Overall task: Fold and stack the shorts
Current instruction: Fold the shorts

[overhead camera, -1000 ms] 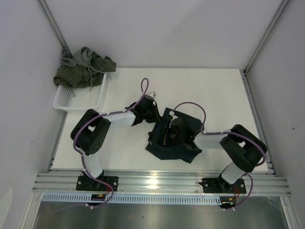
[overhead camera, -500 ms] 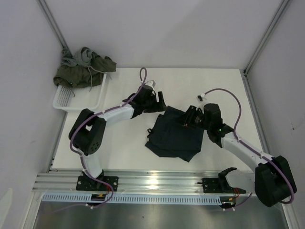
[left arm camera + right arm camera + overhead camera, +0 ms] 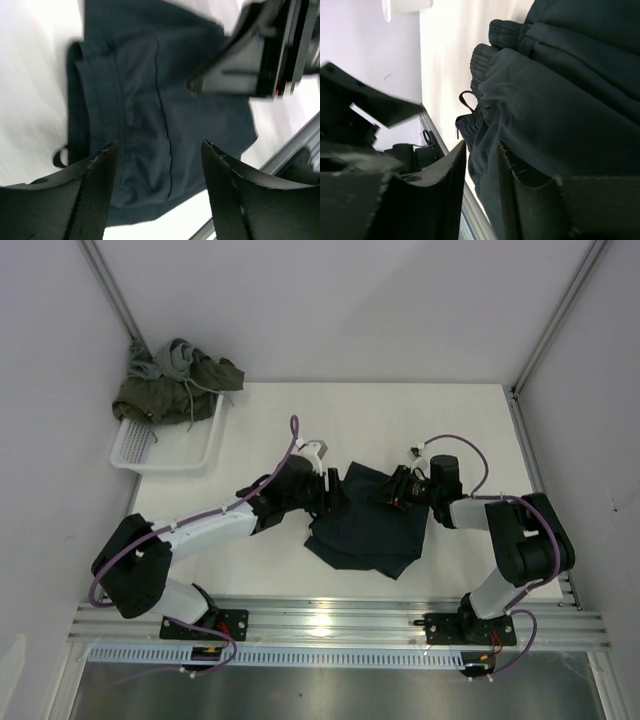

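Observation:
The dark navy shorts point(image 3: 365, 530) lie rumpled and partly folded on the white table, near the front middle. My left gripper point(image 3: 338, 492) hovers at their far left edge, its jaws wide apart with nothing between them. In the left wrist view the navy shorts point(image 3: 145, 95) spread below that open gripper point(image 3: 159, 150). My right gripper point(image 3: 386, 492) is low over the far right part of the cloth. In the right wrist view the right gripper point(image 3: 480, 150) has its jaws a little apart beside a fold and the waistband of the navy shorts point(image 3: 555, 100). The olive green shorts point(image 3: 205, 375) and light grey shorts point(image 3: 165, 360) are heaped at the back left.
A white mesh basket point(image 3: 180, 452) stands at the table's back left, with the heap of cloth draped over its far rim. Grey walls close in both sides. A metal rail point(image 3: 330, 620) runs along the near edge, by the arm bases.
Both grippers were shut on the navy shorts a second ago and have opened. The left arm has lifted at the cloth's far left edge. The right arm swung out, then drew back.

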You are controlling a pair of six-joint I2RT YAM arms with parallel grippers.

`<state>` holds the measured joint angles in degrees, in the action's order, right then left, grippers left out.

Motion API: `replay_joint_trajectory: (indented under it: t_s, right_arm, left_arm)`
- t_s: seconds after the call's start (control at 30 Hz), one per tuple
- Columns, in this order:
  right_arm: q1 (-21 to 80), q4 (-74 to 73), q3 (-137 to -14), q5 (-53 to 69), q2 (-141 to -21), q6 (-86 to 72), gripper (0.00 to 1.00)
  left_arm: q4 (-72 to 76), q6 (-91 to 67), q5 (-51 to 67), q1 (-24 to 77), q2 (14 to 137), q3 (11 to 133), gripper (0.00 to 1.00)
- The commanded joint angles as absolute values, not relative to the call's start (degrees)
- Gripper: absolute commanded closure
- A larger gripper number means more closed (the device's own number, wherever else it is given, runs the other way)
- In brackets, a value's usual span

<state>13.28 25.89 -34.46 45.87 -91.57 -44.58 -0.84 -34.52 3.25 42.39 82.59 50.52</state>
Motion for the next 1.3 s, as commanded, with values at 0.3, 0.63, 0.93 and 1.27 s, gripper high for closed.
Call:
replay_joint_trajectory:
  t_s: [0.3,0.63,0.93,1.27]
  right_arm:
    - [9.1,43.2,-39.3,44.4,-110.1,-56.1,0.92]
    - [4.9,38.2,-37.4,36.4,-102.2,-55.6,0.88]
    - [2.3,10.5,-47.1,33.1,-89.1,-35.4,0.52]
    - [4.5,-10.3,-60.7,33.4,-95.5,-12.0,0.27]
  left_arm:
    - [4.8,-35.8,0.7,48.6,85.8,46.8,0.36]
    - [-3.3,-33.0,-8.7,55.9,89.6,55.9,0.36]
    - [-6.3,-35.9,-11.3,58.9,92.8,58.6,0.36]
    - [-8.7,-50.5,-15.5,64.3,83.8,49.0,0.27]
